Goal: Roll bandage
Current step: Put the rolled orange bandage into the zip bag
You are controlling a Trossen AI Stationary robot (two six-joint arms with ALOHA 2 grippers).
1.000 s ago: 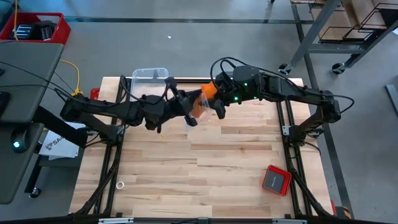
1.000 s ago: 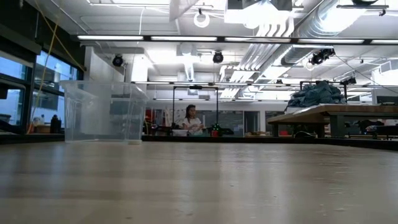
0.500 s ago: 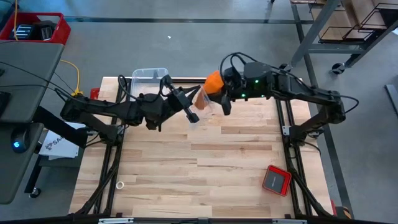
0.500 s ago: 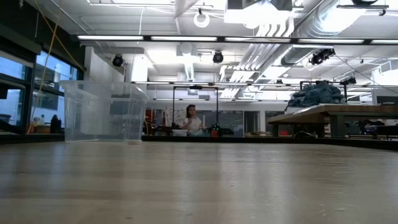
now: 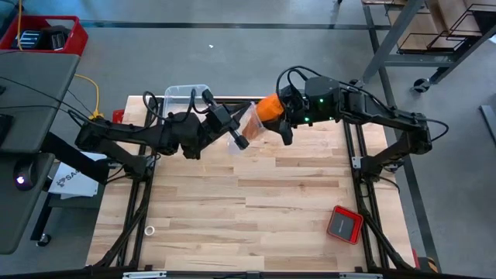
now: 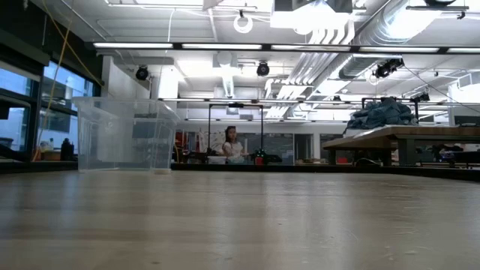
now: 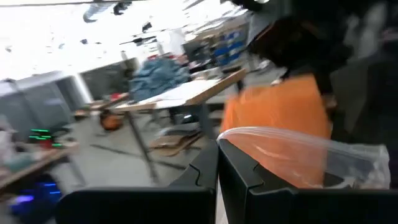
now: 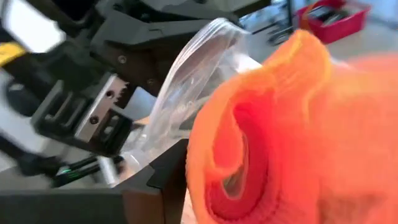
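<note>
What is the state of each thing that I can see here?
bandage: rolled, held off the table by the right gripper.
clear plastic bag: pinched in the left gripper, beside the bandage.
clear bin: upright, empty.
red device: flat on the table, untouched.

open-plan workshop, exposed ceiling ducts (image 6: 330, 45), strip lights, workbenches (image 6: 397, 139)

Bright orange bandage (image 5: 269, 107), rolled into a stubby roll, held above the table's far edge.
</note>
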